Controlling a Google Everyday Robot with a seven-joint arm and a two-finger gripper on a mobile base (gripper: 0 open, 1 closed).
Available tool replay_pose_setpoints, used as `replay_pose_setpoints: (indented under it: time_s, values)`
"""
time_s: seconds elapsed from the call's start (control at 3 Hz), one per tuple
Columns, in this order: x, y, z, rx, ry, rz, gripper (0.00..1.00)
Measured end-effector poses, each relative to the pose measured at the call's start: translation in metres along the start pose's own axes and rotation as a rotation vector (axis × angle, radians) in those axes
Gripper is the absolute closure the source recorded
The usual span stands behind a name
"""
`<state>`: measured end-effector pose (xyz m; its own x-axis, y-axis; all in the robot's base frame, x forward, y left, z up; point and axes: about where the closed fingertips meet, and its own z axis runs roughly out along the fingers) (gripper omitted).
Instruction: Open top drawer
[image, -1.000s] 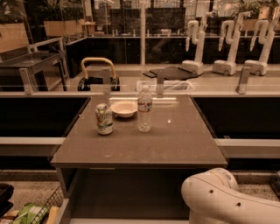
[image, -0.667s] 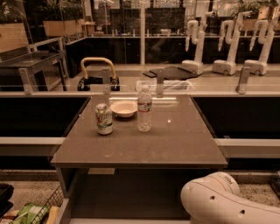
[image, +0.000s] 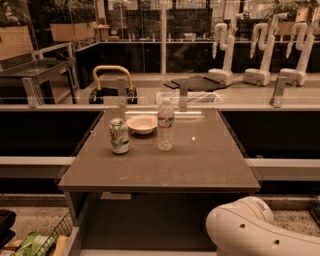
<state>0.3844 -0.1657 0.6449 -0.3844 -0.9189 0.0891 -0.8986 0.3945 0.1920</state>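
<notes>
Hand out of view, grip untellable; top drawer (image: 150, 225) seemingly under counter (image: 200, 165), left of arm (image: 260, 232).

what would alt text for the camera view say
A grey counter holds a soda can, a white bowl and a clear water bottle; a white robot arm shows at lower right, its claw out of view. Three more robots stand in the background.
</notes>
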Motion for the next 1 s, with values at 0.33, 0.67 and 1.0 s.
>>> replay_pose_setpoints:
  time_s: [0.33, 0.67, 1.0]
  values:
    - [0.001, 0.0, 0.0, 0.001, 0.001, 0.0, 0.0]
    - [0.003, 0.001, -0.002, -0.001, -0.015, -0.007, 0.0]
    - [0.028, 0.042, 0.003, -0.085, -0.008, 0.053, 0.26]
